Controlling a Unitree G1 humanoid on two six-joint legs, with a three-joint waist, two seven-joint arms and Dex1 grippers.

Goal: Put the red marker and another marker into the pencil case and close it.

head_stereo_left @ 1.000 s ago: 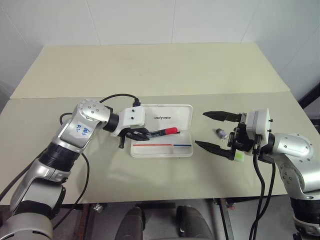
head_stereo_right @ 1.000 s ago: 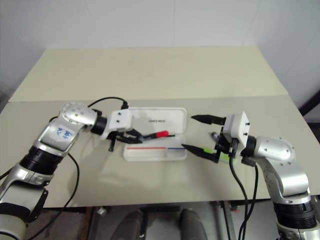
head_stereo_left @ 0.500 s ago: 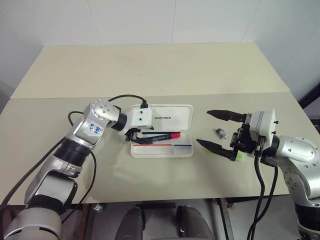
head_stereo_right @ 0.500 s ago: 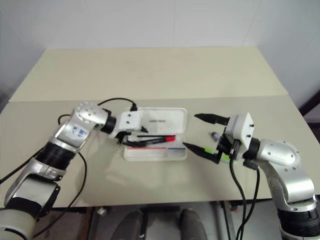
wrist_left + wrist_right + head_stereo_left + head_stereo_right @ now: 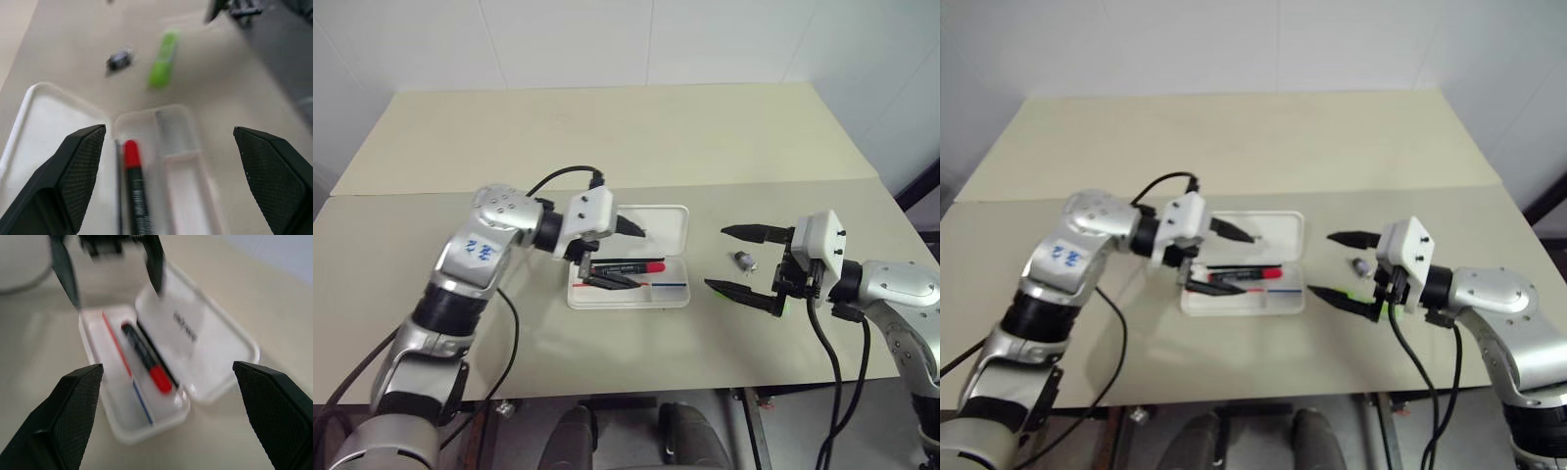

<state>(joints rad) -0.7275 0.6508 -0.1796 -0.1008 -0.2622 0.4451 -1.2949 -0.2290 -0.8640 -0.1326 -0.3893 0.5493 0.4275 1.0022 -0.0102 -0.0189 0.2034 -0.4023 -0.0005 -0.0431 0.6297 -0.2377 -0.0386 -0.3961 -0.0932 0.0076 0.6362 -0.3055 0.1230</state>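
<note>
Now the red marker (image 5: 628,265) lies in the open pencil case (image 5: 672,294), right under the left gripper (image 5: 619,255), whose fingers stand wide apart and empty. One down. Beyond the case, the right gripper (image 5: 745,261) waits with fingers spread, the green marker (image 5: 163,58) on the table beneath it, not yet picked. Lid not closed yet.
</note>
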